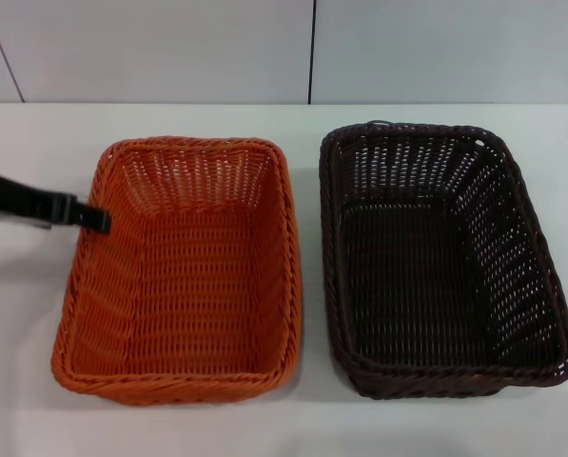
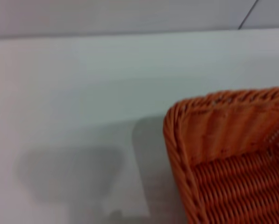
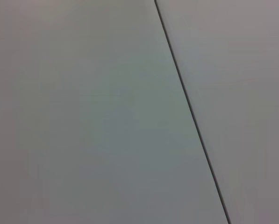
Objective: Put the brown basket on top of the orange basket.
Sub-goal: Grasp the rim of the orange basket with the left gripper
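The orange basket [image 1: 184, 271] stands on the white table at the left, empty. The brown basket [image 1: 440, 257] stands beside it on the right, also empty, a small gap between their rims. My left gripper [image 1: 91, 219] comes in from the left edge, and its black tip is at the orange basket's left rim, near the far half. The left wrist view shows one corner of the orange basket [image 2: 232, 154] and a shadow on the table beside it. My right gripper is out of view; its wrist view shows only wall.
The white table [image 1: 17, 381] runs to a pale panelled wall [image 1: 169, 48] at the back. A dark seam [image 3: 190, 112] crosses the wall in the right wrist view.
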Available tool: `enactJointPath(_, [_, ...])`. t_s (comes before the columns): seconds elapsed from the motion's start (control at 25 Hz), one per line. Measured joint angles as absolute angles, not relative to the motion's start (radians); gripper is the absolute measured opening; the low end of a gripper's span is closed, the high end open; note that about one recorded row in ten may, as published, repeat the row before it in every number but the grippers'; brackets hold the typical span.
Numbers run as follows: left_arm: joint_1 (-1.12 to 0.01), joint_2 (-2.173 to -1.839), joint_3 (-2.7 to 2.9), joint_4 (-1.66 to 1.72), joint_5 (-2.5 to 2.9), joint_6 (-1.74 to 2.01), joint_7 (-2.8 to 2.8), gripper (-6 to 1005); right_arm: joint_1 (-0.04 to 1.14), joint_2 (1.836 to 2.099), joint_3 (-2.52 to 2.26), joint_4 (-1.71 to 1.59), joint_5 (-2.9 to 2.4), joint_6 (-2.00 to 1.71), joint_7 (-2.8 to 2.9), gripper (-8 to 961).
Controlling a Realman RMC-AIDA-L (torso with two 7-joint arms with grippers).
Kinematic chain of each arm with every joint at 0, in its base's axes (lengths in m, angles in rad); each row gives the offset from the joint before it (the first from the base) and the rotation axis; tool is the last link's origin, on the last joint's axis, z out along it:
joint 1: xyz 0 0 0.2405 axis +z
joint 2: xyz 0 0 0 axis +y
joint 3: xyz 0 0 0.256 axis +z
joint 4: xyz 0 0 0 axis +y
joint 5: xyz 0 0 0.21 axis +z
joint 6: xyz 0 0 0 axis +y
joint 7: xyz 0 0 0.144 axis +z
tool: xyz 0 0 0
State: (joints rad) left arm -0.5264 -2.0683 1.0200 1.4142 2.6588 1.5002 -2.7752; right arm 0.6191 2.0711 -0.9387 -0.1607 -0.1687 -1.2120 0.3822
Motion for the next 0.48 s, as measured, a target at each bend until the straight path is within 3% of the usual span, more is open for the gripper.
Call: enactJointPath(0.48, [-0.441, -2.066, 1.07, 1.371, 2.565, 1.455, -2.768, 776, 0.623, 2.069, -0.934, -0.183, -0.169, -1.21, 0.382, 483])
